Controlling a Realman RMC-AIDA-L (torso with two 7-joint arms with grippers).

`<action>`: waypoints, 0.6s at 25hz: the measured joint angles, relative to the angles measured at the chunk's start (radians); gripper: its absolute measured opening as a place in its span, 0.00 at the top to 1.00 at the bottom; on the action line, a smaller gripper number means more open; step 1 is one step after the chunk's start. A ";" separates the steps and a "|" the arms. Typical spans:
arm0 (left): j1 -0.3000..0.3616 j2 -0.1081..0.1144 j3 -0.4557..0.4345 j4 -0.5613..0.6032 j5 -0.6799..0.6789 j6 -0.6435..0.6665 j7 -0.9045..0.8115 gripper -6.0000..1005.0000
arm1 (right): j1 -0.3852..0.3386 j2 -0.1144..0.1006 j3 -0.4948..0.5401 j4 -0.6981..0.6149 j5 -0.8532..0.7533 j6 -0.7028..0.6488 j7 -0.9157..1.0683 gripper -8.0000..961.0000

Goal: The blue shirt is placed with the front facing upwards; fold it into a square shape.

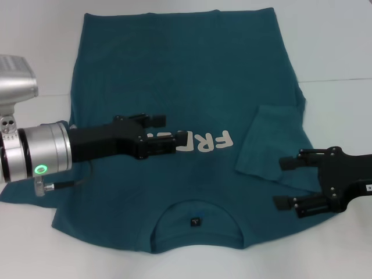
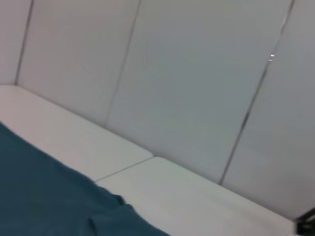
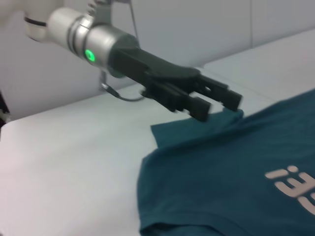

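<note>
Cloth of the dark teal-blue cotton T-shirt (image 1: 174,87) looks limp, best pinched at hem or sleeve edges; left gripper (image 1: 168,131) and right gripper (image 1: 286,183) both hover spread, empty.

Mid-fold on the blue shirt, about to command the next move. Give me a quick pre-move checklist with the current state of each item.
1. Blue shirt front up, lettering showing: ok.
2. Robot's-right sleeve folded in over the body: ok.
3. Robot's-left sleeve folded in: not ok; in the right wrist view it lies spread flat on the table.
4. Left gripper free of fabric: ok; it hovers open above the lettering, holding nothing.
5. Right gripper free of fabric: ok; open beside the folded sleeve at the shirt's edge, nothing between its fingers.
6. Hem end lying flat: ok in the head view; no large wrinkles there.
</note>
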State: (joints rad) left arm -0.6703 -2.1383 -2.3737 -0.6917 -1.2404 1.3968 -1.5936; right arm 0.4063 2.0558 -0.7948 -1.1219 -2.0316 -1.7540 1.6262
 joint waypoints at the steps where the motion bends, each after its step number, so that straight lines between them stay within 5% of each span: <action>1: 0.006 -0.003 0.000 -0.002 -0.001 -0.013 -0.001 0.18 | -0.003 0.005 0.003 -0.022 0.000 -0.018 0.014 0.03; 8: 0.061 -0.010 -0.003 -0.076 -0.005 -0.118 -0.141 0.18 | -0.004 -0.006 0.008 -0.061 -0.031 -0.096 0.082 0.03; 15: 0.125 0.007 0.010 -0.185 0.034 -0.147 -0.345 0.18 | -0.004 -0.001 0.037 -0.061 -0.071 -0.088 0.057 0.03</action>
State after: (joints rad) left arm -0.5453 -2.1311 -2.3639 -0.8762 -1.2062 1.2496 -1.9386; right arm 0.4020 2.0544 -0.7580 -1.1832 -2.1026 -1.8425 1.6835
